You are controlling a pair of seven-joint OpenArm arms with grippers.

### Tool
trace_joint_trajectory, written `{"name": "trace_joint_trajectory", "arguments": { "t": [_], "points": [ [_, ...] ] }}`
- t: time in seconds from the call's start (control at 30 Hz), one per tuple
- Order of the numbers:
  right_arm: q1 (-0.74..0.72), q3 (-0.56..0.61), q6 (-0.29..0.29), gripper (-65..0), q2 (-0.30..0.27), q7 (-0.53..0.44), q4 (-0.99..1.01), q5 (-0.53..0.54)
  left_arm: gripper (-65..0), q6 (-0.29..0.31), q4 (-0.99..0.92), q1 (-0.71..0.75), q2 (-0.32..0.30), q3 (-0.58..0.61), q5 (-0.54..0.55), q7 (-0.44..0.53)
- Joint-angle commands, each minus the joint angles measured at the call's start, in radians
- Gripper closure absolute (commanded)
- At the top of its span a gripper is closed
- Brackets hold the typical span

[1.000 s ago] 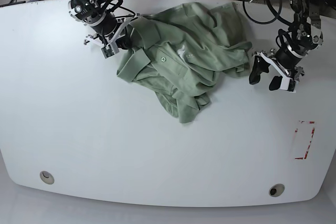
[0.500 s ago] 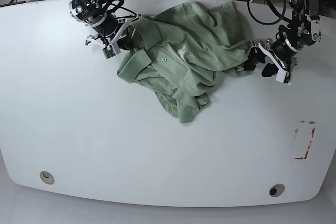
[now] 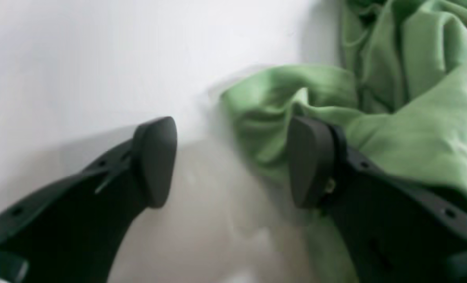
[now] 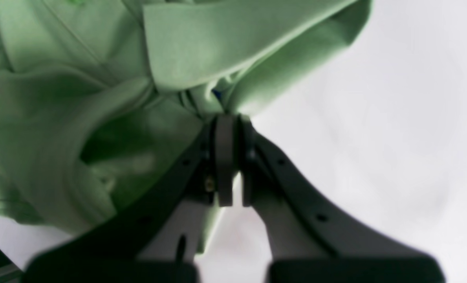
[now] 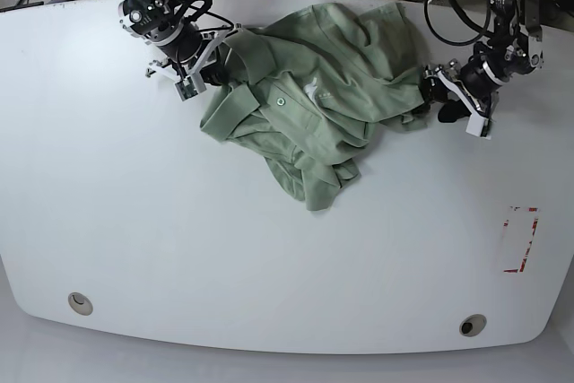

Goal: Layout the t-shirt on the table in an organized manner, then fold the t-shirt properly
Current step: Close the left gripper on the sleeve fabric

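Note:
The sage-green t-shirt (image 5: 314,105) lies crumpled on the white table (image 5: 179,239), toward the far middle. My right gripper (image 5: 209,67) is at its left end, shut on a bunch of fabric; in the right wrist view its fingers (image 4: 225,157) pinch a gathered fold of the t-shirt (image 4: 99,118). My left gripper (image 5: 434,101) stands open at the shirt's right edge. In the left wrist view the left gripper (image 3: 231,161) straddles the edge of the t-shirt (image 3: 414,118): one fingertip (image 3: 308,161) sits over the cloth and the other over bare table (image 3: 99,59).
A red tape rectangle (image 5: 520,239) marks the table's right side. Two round cable holes (image 5: 80,302) (image 5: 472,325) sit near the front edge. Cables hang behind the far edge. The shirt's lower lobe (image 5: 318,186) reaches toward the table's middle.
The left arm has moved down and to the left, bringing its open jaws from bare table onto the shirt's right edge. The right gripper has kept its hold in place.

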State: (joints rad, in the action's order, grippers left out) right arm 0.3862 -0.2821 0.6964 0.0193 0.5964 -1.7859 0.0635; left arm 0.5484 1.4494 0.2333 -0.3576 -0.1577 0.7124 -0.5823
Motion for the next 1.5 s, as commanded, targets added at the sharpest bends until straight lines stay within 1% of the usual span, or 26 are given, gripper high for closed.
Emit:
{"name": "trace_joint_trajectory", "arguments": {
  "t": [0.0, 0.17, 0.27, 0.4, 0.6, 0.7, 0.8, 0.9, 1.1, 1.17, 1.23, 1.4, 1.47],
  "points": [
    [-0.002, -0.003, 0.002, 0.0, -0.003, -0.017, -0.018, 0.012, -41.7, 0.011, 0.011, -0.002, -0.002, -0.001, 0.006, -0.005],
    [-0.002, -0.001, 0.002, 0.0, -0.002, -0.017, -0.019, 0.012, -41.5, 0.011, 0.011, -0.002, 0.001, 0.002, 0.008, -0.005],
    [0.000, -0.001, 0.002, 0.0, -0.002, -0.017, -0.019, 0.012, -41.5, 0.011, 0.012, -0.002, 0.007, 0.034, 0.008, -0.005],
    [0.000, -0.001, 0.002, 0.0, -0.002, -0.017, -0.019, 0.012, -41.5, 0.009, 0.014, -0.004, 0.007, 0.045, 0.010, -0.005],
    [0.004, 0.001, 0.002, 0.0, -0.002, -0.017, -0.022, 0.012, -41.4, 0.008, 0.001, -0.044, 0.010, 0.051, 0.006, -0.005],
    [0.004, 0.001, 0.002, 0.0, -0.002, -0.017, -0.022, 0.012, -41.4, 0.008, -0.028, -0.051, 0.029, 0.051, 0.006, -0.001],
    [0.006, 0.001, 0.002, 0.0, -0.002, -0.017, -0.022, 0.012, -41.4, 0.008, -0.055, -0.099, 0.042, 0.051, 0.006, -0.003],
    [0.006, 0.001, 0.002, 0.0, -0.002, -0.017, -0.022, 0.012, -41.4, 0.008, -0.075, -0.124, 0.044, 0.051, 0.006, -0.003],
    [0.006, 0.001, 0.002, 0.0, -0.002, -0.017, -0.022, 0.012, -40.6, 0.008, -0.078, -0.131, 0.053, 0.053, 0.010, -0.003],
    [0.006, 0.001, 0.002, 0.0, -0.002, -0.017, -0.022, 0.012, -38.2, 0.008, -0.077, -0.137, 0.059, 0.053, 0.006, -0.003],
    [0.006, 0.001, 0.002, 0.0, -0.002, -0.017, -0.022, 0.012, -33.3, 0.009, -0.080, -0.145, 0.059, 0.054, 0.006, -0.005],
    [0.006, 0.001, 0.002, 0.0, -0.002, -0.017, -0.022, 0.012, -16.7, 0.009, -0.082, -0.150, 0.056, 0.091, 0.006, -0.005],
    [0.006, 0.001, 0.002, 0.0, -0.002, -0.017, -0.022, 0.012, -11.3, 0.009, -0.082, -0.150, 0.055, 0.100, 0.006, -0.005]
  ]
}}
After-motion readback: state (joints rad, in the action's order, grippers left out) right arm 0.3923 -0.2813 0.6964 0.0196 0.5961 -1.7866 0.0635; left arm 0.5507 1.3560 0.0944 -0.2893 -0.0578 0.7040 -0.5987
